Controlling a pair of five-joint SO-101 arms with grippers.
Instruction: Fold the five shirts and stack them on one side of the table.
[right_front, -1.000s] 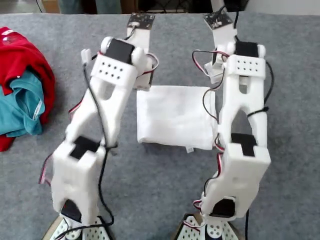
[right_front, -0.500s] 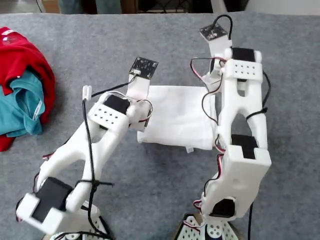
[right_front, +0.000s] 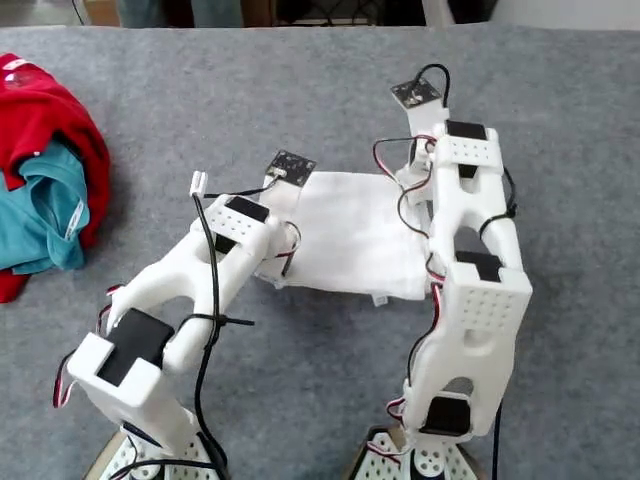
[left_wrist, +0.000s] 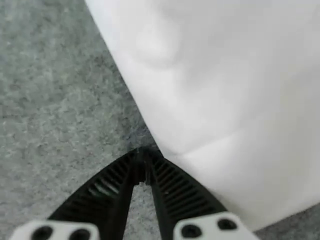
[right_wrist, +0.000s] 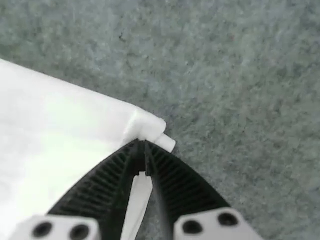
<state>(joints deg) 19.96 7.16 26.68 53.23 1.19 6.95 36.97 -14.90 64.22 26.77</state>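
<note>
A folded white shirt (right_front: 350, 235) lies flat in the middle of the grey table. My left gripper (left_wrist: 142, 159) is shut, its tips resting at the shirt's (left_wrist: 235, 100) left edge close to the near corner; from above it sits under the arm (right_front: 275, 268). My right gripper (right_wrist: 141, 146) is also shut, tips touching the far right corner of the shirt (right_wrist: 60, 130), where the cloth is slightly bunched. In the high view that gripper (right_front: 420, 185) is at the shirt's far right corner. No cloth shows between either pair of fingers.
A crumpled red shirt (right_front: 40, 110) with a teal shirt (right_front: 45, 215) on it lies at the table's left edge. Bare grey table (right_front: 560, 150) spreads to the right and behind the white shirt.
The left arm has swung back from the far side, bringing its gripper down to the shirt's near left edge. The right arm lowered its gripper. The white shirt has stayed put.
</note>
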